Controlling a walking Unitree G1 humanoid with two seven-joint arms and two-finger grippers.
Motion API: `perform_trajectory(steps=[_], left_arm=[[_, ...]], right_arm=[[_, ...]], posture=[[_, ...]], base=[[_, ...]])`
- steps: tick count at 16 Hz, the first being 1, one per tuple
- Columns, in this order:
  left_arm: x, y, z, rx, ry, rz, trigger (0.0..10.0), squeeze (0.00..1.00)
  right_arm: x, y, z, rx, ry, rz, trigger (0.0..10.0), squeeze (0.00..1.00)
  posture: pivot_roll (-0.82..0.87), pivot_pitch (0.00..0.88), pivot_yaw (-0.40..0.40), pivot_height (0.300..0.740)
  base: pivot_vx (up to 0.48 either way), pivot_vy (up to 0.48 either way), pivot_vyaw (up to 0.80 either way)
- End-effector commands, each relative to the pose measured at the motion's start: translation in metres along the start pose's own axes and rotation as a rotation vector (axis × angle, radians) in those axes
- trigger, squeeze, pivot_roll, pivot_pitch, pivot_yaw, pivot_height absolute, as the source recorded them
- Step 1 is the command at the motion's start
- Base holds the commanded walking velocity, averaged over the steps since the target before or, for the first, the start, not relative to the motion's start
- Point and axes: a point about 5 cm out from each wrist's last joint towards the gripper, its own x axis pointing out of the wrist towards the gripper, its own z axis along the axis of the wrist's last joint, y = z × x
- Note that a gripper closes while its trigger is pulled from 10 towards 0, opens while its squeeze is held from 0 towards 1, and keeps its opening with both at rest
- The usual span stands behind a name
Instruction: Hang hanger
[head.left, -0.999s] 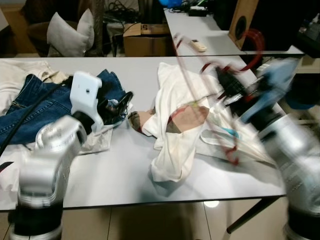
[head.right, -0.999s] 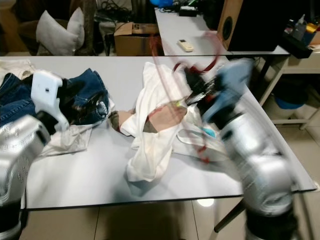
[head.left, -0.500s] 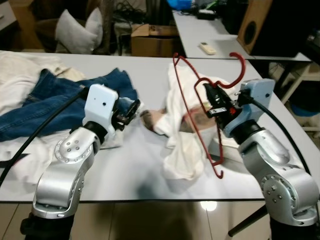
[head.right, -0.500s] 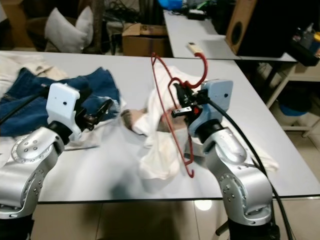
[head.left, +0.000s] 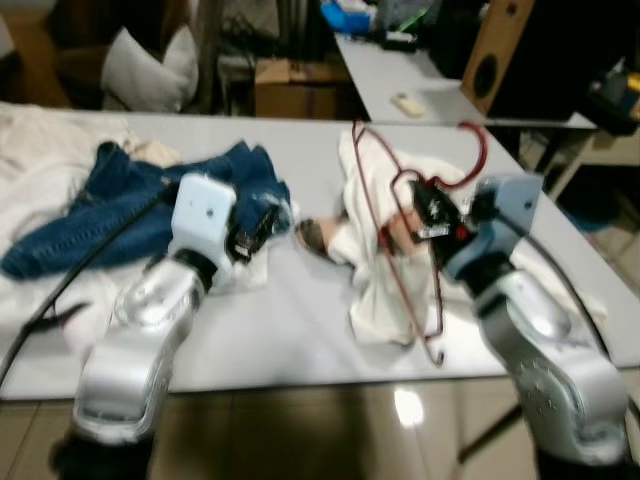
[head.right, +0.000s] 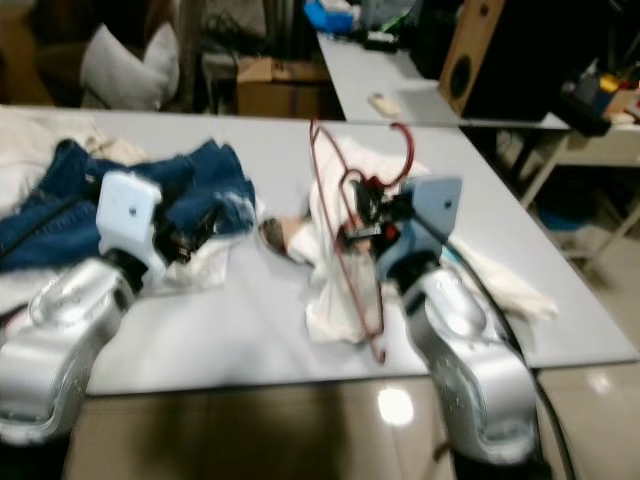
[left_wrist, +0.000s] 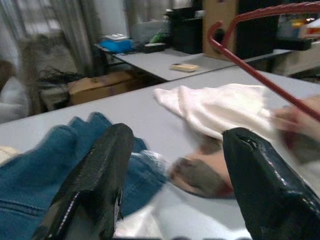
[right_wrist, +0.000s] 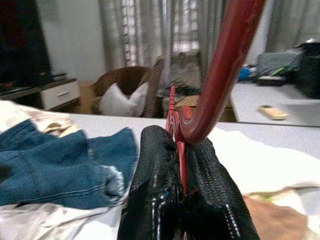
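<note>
A dark red wire hanger (head.left: 400, 240) is held upright above the white table (head.left: 290, 330), its hook (head.left: 474, 158) pointing to the right. My right gripper (head.left: 432, 215) is shut on the hanger near its neck; in the right wrist view the black fingers (right_wrist: 160, 200) clamp the red wire (right_wrist: 225, 65). My left gripper (head.left: 262, 222) hovers over the blue jeans (head.left: 120, 205), open and empty, its two fingers (left_wrist: 100, 185) spread wide in the left wrist view. A white garment (head.left: 375, 270) lies crumpled under the hanger.
More white cloth (head.left: 40, 150) lies at the table's left. Behind stand a second table (head.left: 410, 85) with a remote (head.left: 406, 103), a wooden speaker (head.left: 500, 50), a cardboard box (head.left: 290, 85) and a white cushion (head.left: 145, 65). Glossy floor (head.left: 330, 430) lies in front of the table.
The camera has shifted and blurred. My right gripper keeps its hold on the hanger, now steadier and slightly lower over the white garment. The left gripper stays open over the jeans.
</note>
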Motion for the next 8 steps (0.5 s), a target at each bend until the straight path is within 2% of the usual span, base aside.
perform_trajectory(steps=[1,5,7,8], left_arm=[[-0.0017,0.0038,0.0005,0.014,0.004,0.018,10.0,0.00],[0.0000,0.0050,-0.0003,0.024,0.006,0.024,10.0,0.00],[0.0006,0.0043,-0.0009,0.030,0.009,0.018,10.0,0.00],[0.0014,0.0037,-0.0011,0.029,0.008,0.017,10.0,0.00]], right_arm=[[0.0014,-0.0001,0.0001,-0.005,-0.006,-0.009,10.0,0.00],[0.0032,0.0008,-0.0013,-0.028,-0.006,-0.003,10.0,0.00],[0.0026,-0.0032,-0.0024,-0.072,0.000,-0.045,10.0,0.00],[0.0019,-0.0035,-0.0034,-0.053,0.004,-0.038,10.0,0.00]], posture=[[-0.09,0.000,-0.019,0.740],[-0.10,0.000,-0.019,0.740],[-0.10,0.000,-0.019,0.740],[-0.10,0.000,-0.019,0.740]], base=[[0.000,0.326,0.00],[0.000,0.327,0.00],[0.000,0.328,0.00],[0.000,0.319,0.00]])
